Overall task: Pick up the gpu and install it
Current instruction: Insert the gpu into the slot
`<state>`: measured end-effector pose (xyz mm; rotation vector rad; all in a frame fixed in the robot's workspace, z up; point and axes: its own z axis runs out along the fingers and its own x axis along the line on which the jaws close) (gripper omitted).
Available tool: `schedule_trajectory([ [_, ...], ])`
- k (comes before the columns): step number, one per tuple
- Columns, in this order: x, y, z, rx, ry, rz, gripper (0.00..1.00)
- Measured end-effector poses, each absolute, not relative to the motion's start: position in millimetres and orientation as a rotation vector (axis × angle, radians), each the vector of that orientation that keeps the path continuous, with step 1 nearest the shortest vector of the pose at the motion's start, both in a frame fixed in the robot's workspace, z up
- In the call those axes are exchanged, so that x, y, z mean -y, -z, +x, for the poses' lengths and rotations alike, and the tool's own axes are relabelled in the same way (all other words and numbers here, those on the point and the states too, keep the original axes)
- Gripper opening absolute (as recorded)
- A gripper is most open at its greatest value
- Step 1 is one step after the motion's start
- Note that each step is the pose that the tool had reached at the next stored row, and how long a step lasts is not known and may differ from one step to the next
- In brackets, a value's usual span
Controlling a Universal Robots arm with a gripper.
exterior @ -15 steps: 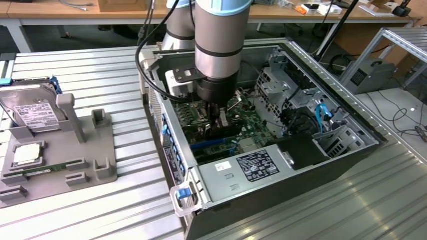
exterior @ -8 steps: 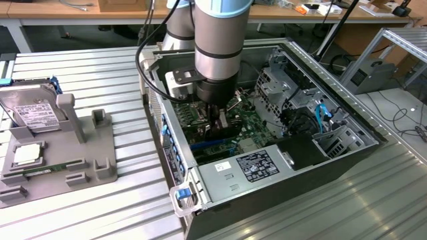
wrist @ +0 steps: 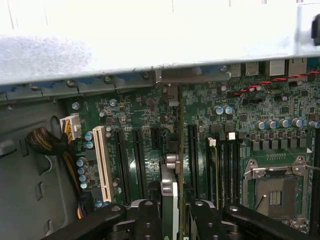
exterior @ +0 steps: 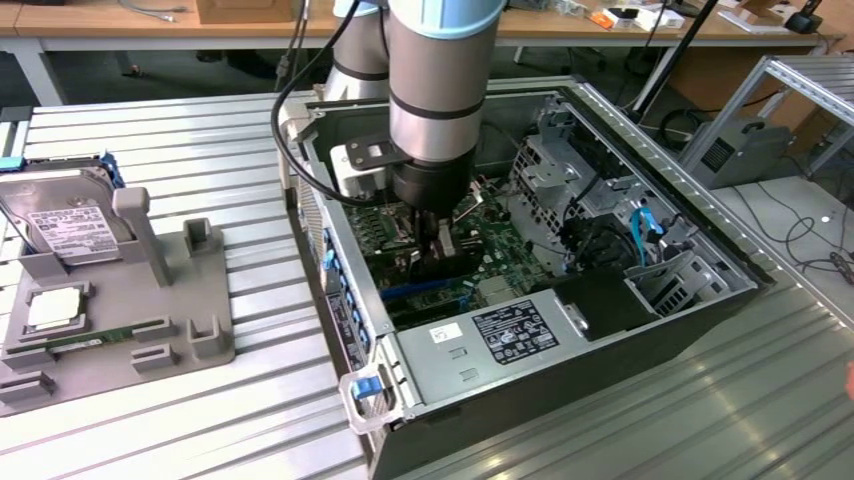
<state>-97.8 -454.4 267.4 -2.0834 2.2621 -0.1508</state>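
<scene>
Wrist view — one claw (wrist: pixel 170 210) gripping one gpu (wrist: pixel 169 192), above motherboard (wrist: pixel 225 125)

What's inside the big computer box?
Inside the case you can see the green motherboard, its slots, and the gripper holding the gpu edge-on over them. The gpu hides the slot beneath it.

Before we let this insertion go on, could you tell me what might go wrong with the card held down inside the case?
1. The gripper holds the gpu edge-on above the motherboard; if it is off the slot line, pressing could strain card or slot.
2. The bracket end must meet the rear case wall; it might catch there.
3. Capacitors stand close by, so a sideways slip could hit them.
</scene>
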Motion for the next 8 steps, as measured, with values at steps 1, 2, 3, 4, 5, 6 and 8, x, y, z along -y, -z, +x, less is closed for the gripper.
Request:
schedule_trajectory([
  [1, 454.3, -267.1, -97.8, -2.262, 0.151, -2.083, 0.27],
  [2, 454.4, -266.9, -97.8, -2.262, 0.151, -2.084, 0.27],
  [3, 454.4, -266.6, -97.8, -2.262, 0.151, -2.084, 0.27],
  [4, 454.4, -266.2, -97.8, -2.262, 0.151, -2.084, 0.27],
  [5, 454.4, -265.9, -97.9, -2.262, 0.151, -2.084, 0.27],
  [6, 454.4, -265.6, -97.9, -2.262, 0.151, -2.084, 0.27],
  [8, 454.4, -264.9, -97.9, -2.262, 0.151, -2.084, 0.27],
])
